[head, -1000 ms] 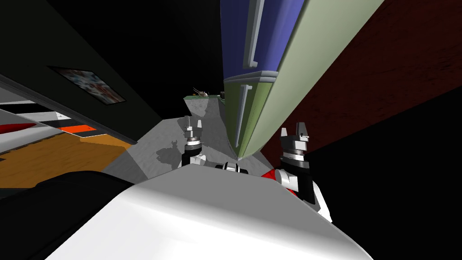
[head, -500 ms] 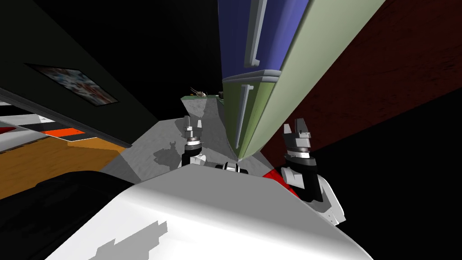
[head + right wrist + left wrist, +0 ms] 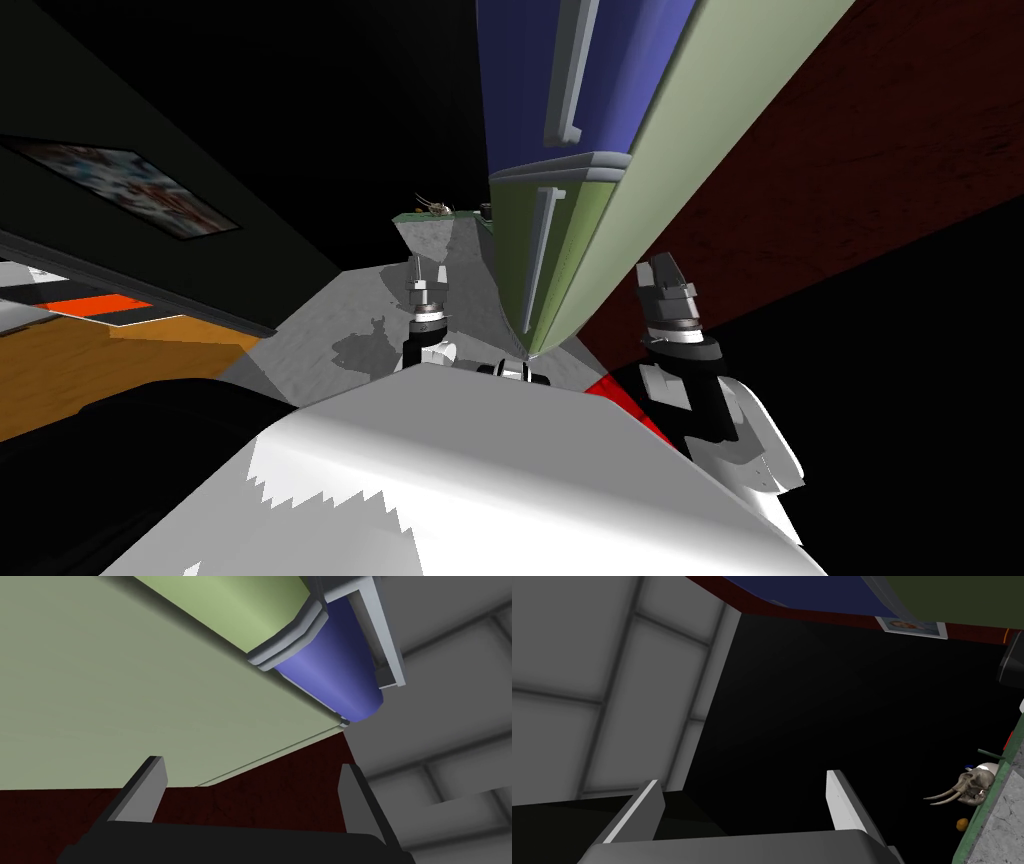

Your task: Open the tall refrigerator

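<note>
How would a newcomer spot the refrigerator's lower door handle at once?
Find the tall refrigerator with the pale green side. Its front has a blue upper door above a green lower door. The lower handle is the thin grey bar on the green one, not the blue.

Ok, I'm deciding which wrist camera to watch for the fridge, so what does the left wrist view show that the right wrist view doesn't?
Left wrist: a tusked skull at a green-edged counter, a framed picture. Right wrist: the refrigerator's pale green side and grey door handle. Both: grey panelling, dark red wall, plus the left claw and right claw respectively, each open.
</note>
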